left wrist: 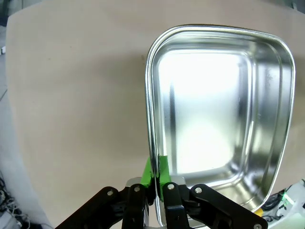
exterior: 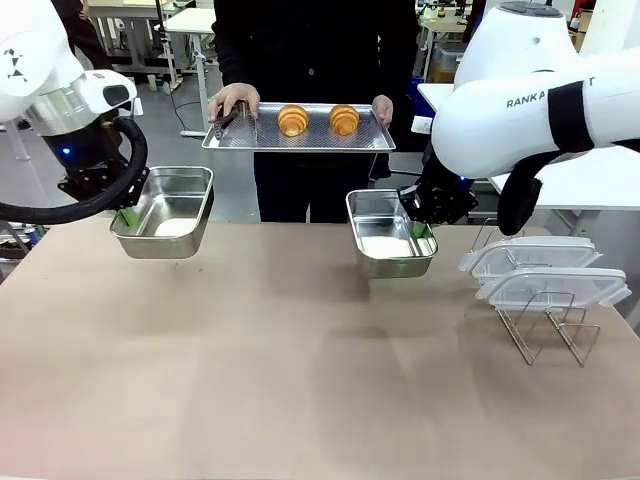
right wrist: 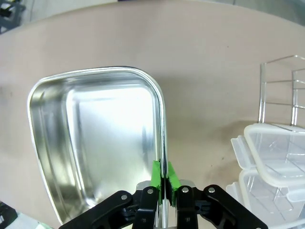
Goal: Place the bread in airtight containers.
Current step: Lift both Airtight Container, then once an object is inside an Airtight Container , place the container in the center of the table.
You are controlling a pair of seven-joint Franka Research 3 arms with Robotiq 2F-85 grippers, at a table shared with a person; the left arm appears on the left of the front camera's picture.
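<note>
White arms trail black cables; the left hand and right hand are black, green-padded, silver-screwed.

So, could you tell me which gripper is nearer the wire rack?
Right. The right gripper, clamped on a steel pan, is beside the wire rack; the left gripper, holding the other pan, is far off.

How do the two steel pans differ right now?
The left pan is pinched on its left rim by the left gripper; the right pan on its right rim by the right gripper. The right pan is beside the lid rack; the left pan far from it. Both are empty.
</note>
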